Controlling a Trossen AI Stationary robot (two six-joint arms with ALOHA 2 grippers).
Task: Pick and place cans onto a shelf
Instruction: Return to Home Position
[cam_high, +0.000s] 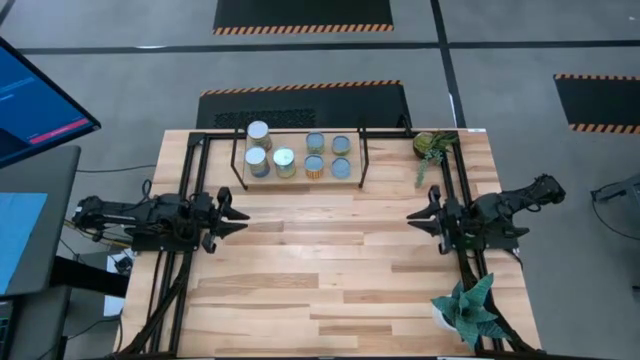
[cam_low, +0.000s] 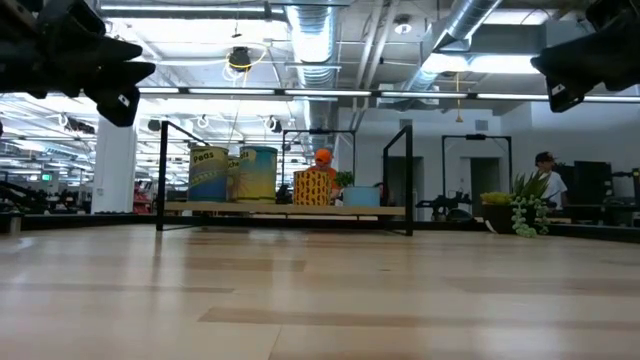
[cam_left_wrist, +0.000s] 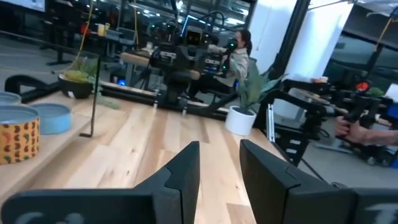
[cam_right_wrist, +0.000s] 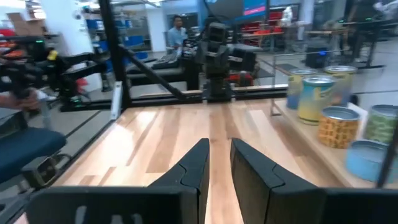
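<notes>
Several cans (cam_high: 300, 155) stand upright on the wooden board of the shelf (cam_high: 240, 170), a low black-rod rack at the table's far middle. In the low view they show as a blue-and-yellow pair (cam_low: 232, 173), an orange one (cam_low: 315, 186) and a low pale blue one (cam_low: 360, 196). My left gripper (cam_high: 238, 212) hovers level at the table's left, pointing right, open and empty (cam_left_wrist: 219, 146). Facing it from the table's right is my right gripper (cam_high: 418, 216), narrowly open and also empty (cam_right_wrist: 219, 143). Both stand nearer than the shelf, clear of it.
A small potted plant (cam_high: 435, 146) sits at the far right corner and a larger one (cam_high: 470, 310) at the near right. Black arm-mount frames (cam_high: 185, 290) run along both sides. Bare wood (cam_high: 320, 270) lies between the arms. People sit beyond the table (cam_left_wrist: 239, 59).
</notes>
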